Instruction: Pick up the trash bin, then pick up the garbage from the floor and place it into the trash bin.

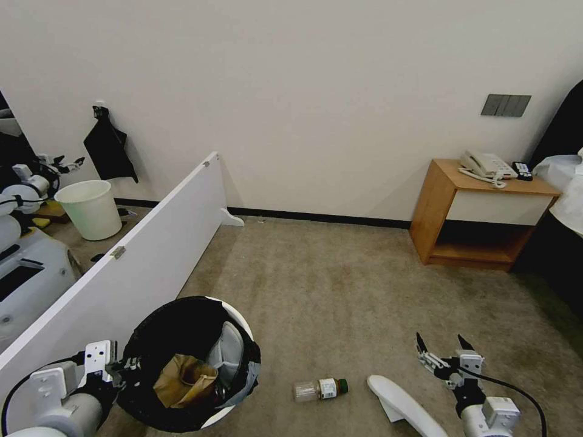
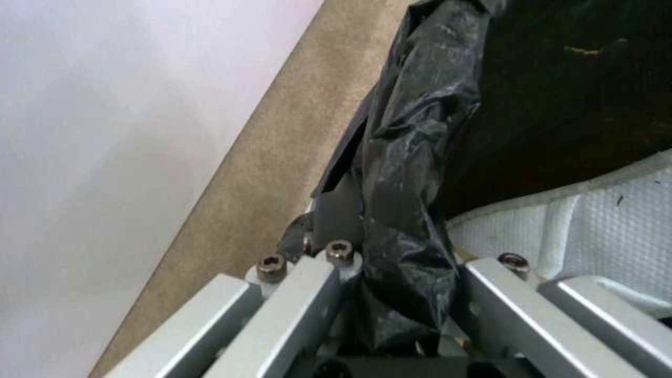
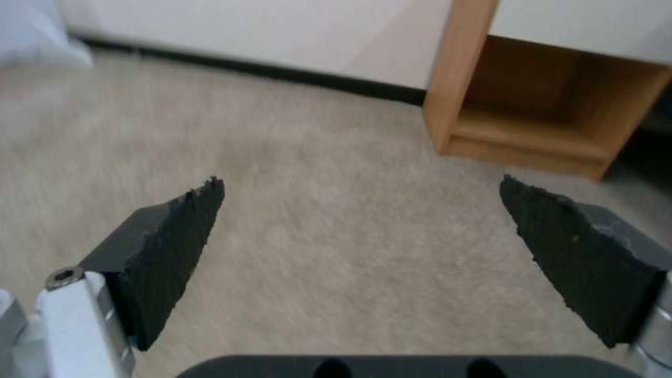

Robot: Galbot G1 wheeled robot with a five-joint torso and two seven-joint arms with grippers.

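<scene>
The trash bin (image 1: 182, 306), white with a black liner over its rim, sits at the lower left of the head view. My left gripper (image 1: 124, 366) is shut on its near rim; the left wrist view has the fingers (image 2: 308, 294) clamping the black liner (image 2: 406, 173). Inside the bin lie a brown paper bag (image 1: 184, 379) and a white slipper (image 1: 228, 352) (image 2: 595, 226). On the floor (image 1: 340, 291), a clear green-capped bottle (image 1: 320, 389) lies on its side beside another white slipper (image 1: 398, 400). My right gripper (image 1: 442, 351) (image 3: 360, 194) hangs open just right of that slipper, holding nothing.
A long white partition board (image 1: 139, 255) runs along the left, close to the bin. Behind it stand an unlined pale bin (image 1: 91, 209) and another robot. A wooden nightstand (image 1: 437, 206) with a phone (image 1: 486, 165) is against the wall at the right.
</scene>
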